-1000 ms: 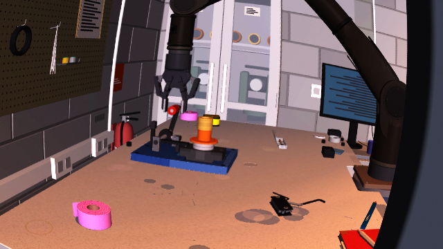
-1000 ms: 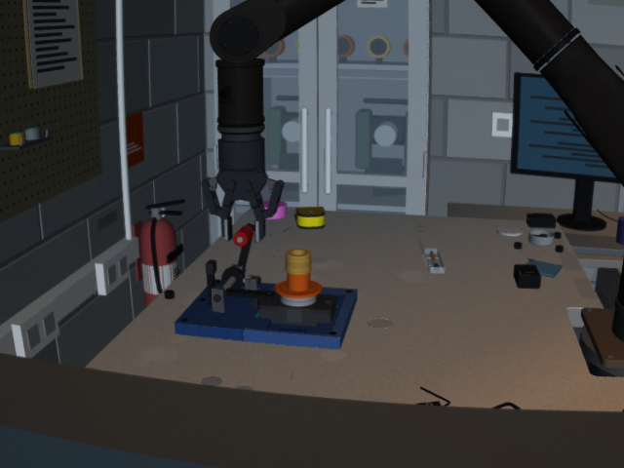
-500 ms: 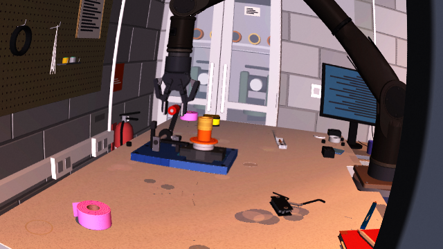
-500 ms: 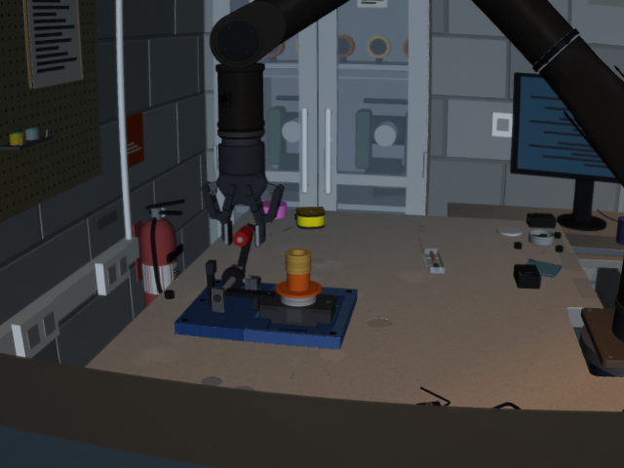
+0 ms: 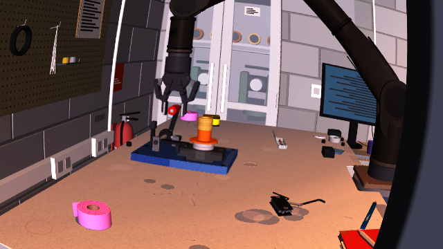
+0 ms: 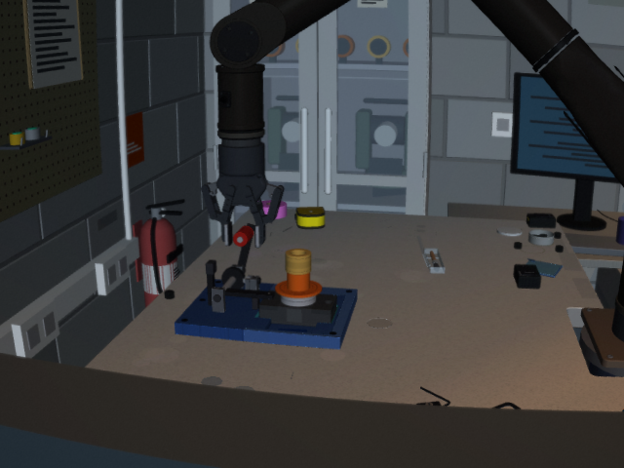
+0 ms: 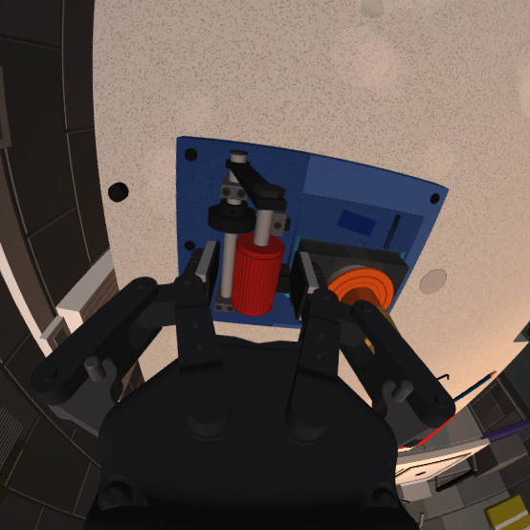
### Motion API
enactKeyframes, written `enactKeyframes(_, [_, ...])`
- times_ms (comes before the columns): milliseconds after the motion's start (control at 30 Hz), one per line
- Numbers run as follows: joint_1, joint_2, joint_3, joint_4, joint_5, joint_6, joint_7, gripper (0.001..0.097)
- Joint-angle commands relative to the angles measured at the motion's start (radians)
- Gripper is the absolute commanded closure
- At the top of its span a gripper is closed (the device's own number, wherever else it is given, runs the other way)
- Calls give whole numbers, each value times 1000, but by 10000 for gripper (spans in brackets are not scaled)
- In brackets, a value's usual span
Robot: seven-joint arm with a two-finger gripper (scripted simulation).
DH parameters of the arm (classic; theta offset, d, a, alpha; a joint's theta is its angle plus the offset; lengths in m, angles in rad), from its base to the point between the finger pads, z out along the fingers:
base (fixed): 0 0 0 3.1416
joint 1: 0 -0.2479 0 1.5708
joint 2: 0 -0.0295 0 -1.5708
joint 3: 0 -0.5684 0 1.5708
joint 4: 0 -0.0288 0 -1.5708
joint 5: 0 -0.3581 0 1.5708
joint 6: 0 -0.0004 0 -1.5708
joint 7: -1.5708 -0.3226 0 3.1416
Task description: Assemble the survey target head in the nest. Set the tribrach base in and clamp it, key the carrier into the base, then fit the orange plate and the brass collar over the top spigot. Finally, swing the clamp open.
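Note:
The brass collar (image 5: 205, 123) sits on top of the orange plate (image 5: 204, 139), both stacked over the pale carrier and the dark tribrach base in the blue nest (image 5: 185, 156). The clamp lever rises at the nest's left end, and its red handle (image 5: 174, 110) stands between the fingers of my open gripper (image 5: 175, 103), which holds nothing. From the wrist camera the red handle (image 7: 257, 280) lies between the two fingers of the gripper (image 7: 257, 279), with the orange plate (image 7: 361, 291) to its right.
A monitor (image 5: 347, 95) stands at the right, beside the arm's base. A pink tape roll (image 5: 93, 214) lies near the front left. A black tool (image 5: 282, 204) lies front right, and a yellow tape measure (image 6: 310, 217) lies behind the nest.

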Motion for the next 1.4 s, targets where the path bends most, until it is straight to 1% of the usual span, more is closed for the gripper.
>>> enactKeyframes(0, [0, -1, 0, -1, 0, 0, 0, 451])
enactKeyframes(233, [0, -1, 0, -1, 0, 0, 0, 451])
enactKeyframes(967, [0, -1, 0, -1, 0, 0, 0, 891])
enactKeyframes(1167, [0, -1, 0, -1, 0, 0, 0, 901])
enactKeyframes(1367, [-4, 10, 1, -34, -2, 21, 5, 901])
